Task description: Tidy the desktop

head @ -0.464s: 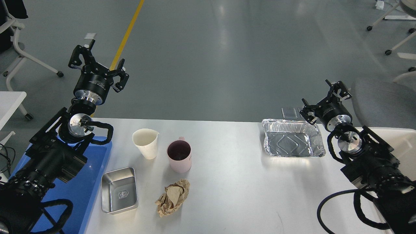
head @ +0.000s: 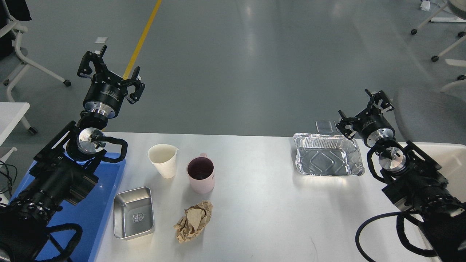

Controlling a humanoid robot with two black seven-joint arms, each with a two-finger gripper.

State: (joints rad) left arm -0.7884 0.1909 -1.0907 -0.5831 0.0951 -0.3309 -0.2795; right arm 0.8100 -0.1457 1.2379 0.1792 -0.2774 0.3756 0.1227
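The white desktop fills the lower part of the view. On it stand a white paper cup, a pink mug, a small steel tin, a crumpled brown paper ball and an empty foil tray. My left gripper is open and empty, raised above the far left edge, pointing away over the floor. My right gripper is open and empty, just behind the foil tray's right end.
A blue plastic tray lies under my left arm at the desktop's left edge. A cream-white bin sits at the right under my right arm. A grey chair stands behind it. A small clear object lies beyond the far edge.
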